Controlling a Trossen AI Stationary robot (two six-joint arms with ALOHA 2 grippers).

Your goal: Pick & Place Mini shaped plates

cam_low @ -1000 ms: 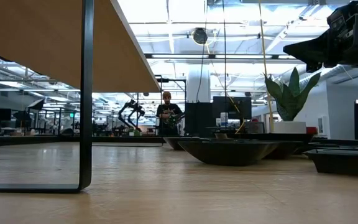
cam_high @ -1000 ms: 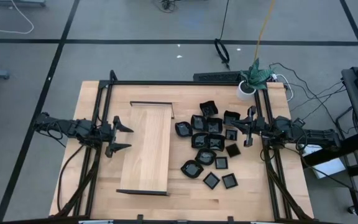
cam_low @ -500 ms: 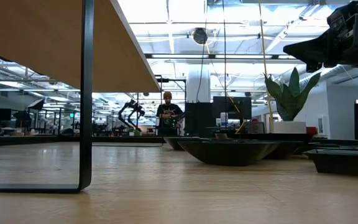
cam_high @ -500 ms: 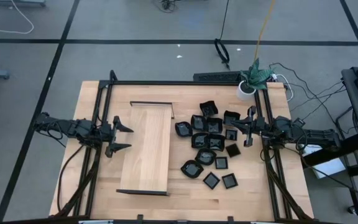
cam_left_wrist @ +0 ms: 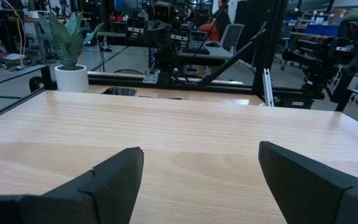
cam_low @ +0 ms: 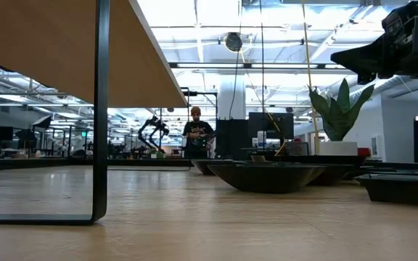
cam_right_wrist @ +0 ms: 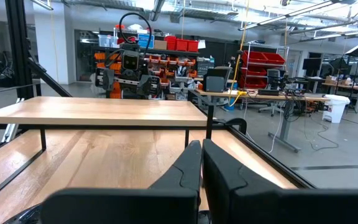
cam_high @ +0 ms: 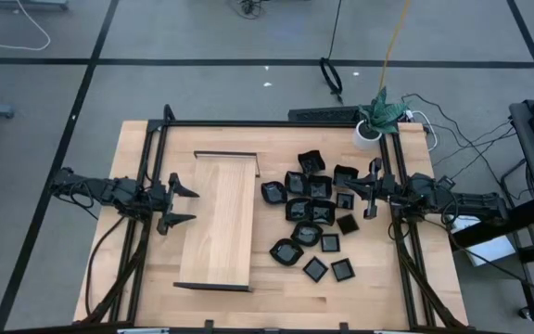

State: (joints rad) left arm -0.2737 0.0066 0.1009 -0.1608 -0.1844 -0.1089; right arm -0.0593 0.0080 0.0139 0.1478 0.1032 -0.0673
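In the high view, the mini shaped plates (cam_high: 311, 211) are seen as a loose cluster of small glossy black dishes on the right half of the bench (cam_high: 137, 148), right of centre in the frame. Some touch each other in the upper part of the cluster, and a few lie apart in its lower part. The long pale wooden board (cam_high: 219, 221) is raised on a dark frame left of centre, with its long axis running from the top to the bottom of the frame; no dish is on it.

The right end effector (cam_high: 371, 188) is held at the right edge of the cluster, pointing to the left of the frame toward the dishes. In the right wrist view its two fingers are pressed together and nothing is held between them. The nearest dishes lie just beside its tip, to the left of it in the high view.

The left end effector (cam_high: 184, 204) is placed at the left edge of the board, pointing to the right of the frame. Its fingers are spread wide and are empty, as is shown in the left wrist view. The whole board lies between it and the dishes.

The right arm is clearly nearer, so it is judged that the first pick falls to it, with the fingers to be opened before the reach.
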